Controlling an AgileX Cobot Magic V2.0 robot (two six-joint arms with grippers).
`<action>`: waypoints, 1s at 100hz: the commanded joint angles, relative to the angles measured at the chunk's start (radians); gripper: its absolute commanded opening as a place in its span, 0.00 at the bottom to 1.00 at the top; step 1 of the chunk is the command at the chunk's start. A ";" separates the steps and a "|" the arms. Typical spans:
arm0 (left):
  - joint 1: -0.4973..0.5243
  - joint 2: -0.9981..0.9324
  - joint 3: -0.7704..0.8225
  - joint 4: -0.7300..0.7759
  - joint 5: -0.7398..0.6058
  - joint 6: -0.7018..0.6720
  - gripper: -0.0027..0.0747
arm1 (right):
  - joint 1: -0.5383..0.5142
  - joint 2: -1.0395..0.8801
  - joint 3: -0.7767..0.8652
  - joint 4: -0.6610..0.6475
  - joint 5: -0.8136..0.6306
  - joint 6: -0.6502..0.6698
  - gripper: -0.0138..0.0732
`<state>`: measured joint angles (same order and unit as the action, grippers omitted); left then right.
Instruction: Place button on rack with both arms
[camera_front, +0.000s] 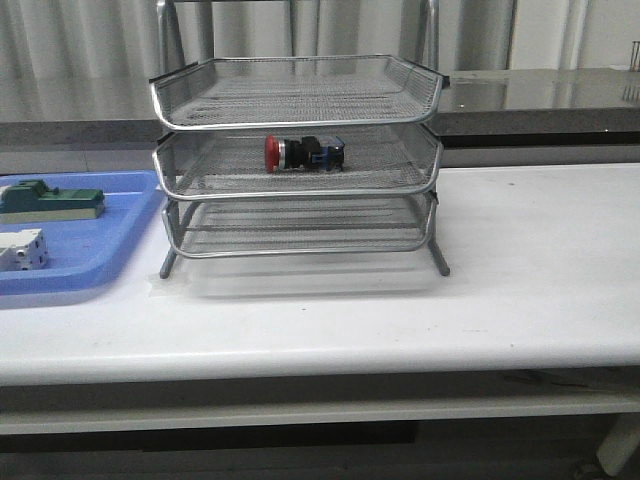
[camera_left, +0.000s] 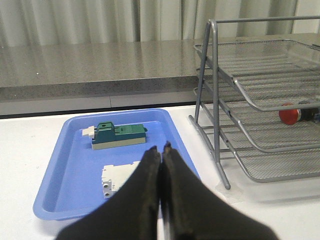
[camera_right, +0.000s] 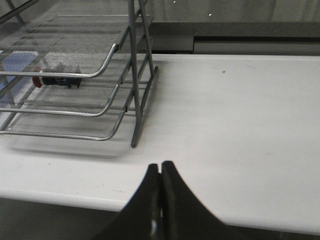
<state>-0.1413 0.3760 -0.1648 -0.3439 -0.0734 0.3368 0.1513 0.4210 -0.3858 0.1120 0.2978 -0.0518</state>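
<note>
The button (camera_front: 303, 153), red-capped with a black-and-blue body, lies on its side on the middle tier of the silver wire rack (camera_front: 300, 105). Its red cap also shows in the left wrist view (camera_left: 291, 114), and the button is seen through the mesh in the right wrist view (camera_right: 56, 79). Neither arm appears in the front view. My left gripper (camera_left: 160, 148) is shut and empty, hanging over the blue tray, well apart from the rack (camera_left: 260, 95). Shut and empty too, my right gripper (camera_right: 160, 164) hovers over the table's near edge, away from the rack (camera_right: 100, 75).
A flat blue tray (camera_front: 100, 262) sits left of the rack and holds a green block (camera_front: 50, 202) and a white block (camera_front: 22, 250). The same tray (camera_left: 65, 180), green block (camera_left: 119, 136) and white block (camera_left: 117, 178) lie under my left gripper. A grey counter runs behind the table.
</note>
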 joint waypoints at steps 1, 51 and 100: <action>0.000 0.004 -0.030 -0.006 -0.076 -0.009 0.01 | -0.005 -0.064 0.032 -0.047 -0.139 0.034 0.09; 0.000 0.004 -0.030 -0.006 -0.076 -0.009 0.01 | -0.005 -0.407 0.378 -0.081 -0.339 0.037 0.09; 0.000 0.004 -0.030 -0.006 -0.076 -0.009 0.01 | -0.072 -0.452 0.394 -0.083 -0.320 0.037 0.09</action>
<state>-0.1413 0.3760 -0.1648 -0.3439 -0.0734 0.3368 0.0869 -0.0101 0.0282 0.0364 0.0549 -0.0171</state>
